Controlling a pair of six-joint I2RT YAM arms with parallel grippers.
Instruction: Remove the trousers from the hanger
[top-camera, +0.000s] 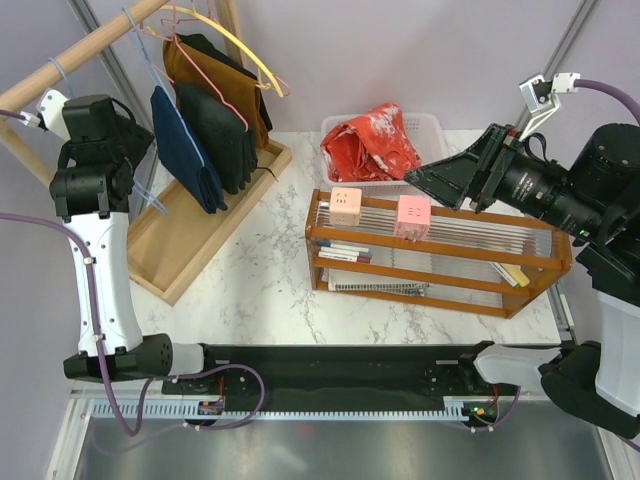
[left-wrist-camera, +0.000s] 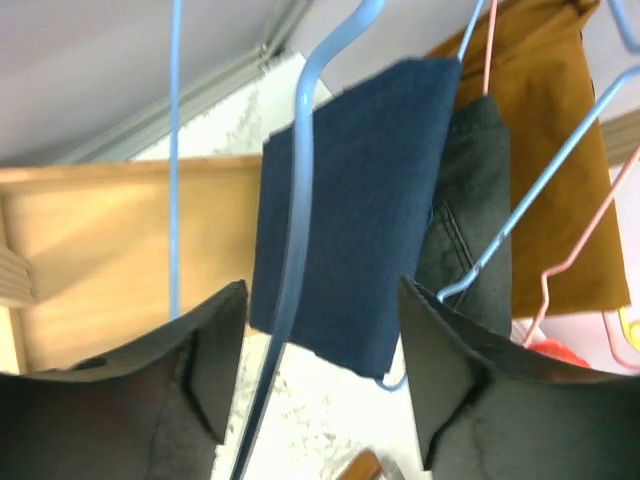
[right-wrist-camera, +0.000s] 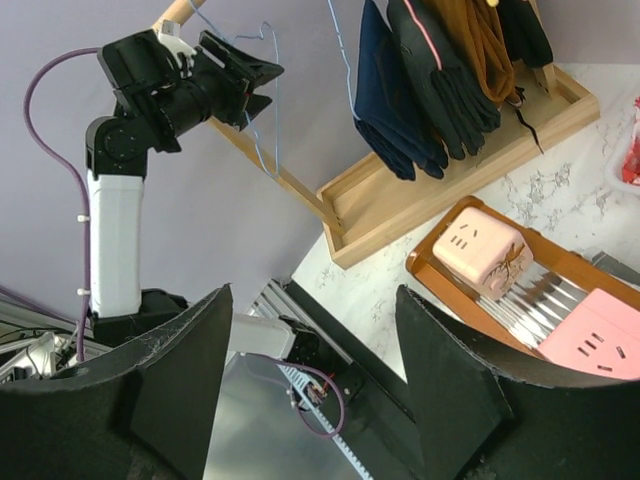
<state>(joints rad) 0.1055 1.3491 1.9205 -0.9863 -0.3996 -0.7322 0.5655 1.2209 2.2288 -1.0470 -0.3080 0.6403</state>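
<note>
We find the red trousers (top-camera: 372, 142) already crumpled in the white basket (top-camera: 432, 128), free of the light-blue hanger (left-wrist-camera: 298, 200), whose bare wire passes between our left pincer's (left-wrist-camera: 320, 290) parted, unclamped fingers, probably to steady it, while the right pincer (right-wrist-camera: 312, 295) gapes empty.

No legible txt, labels or nos. in any view.

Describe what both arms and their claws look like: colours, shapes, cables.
Each arm has a white forearm link between black joint housings. The left arm has a purple cable running along it; the right arm has one too, by a white connector. The left claw and right claw have broad, matte black, wedge-shaped fingers.
</note>
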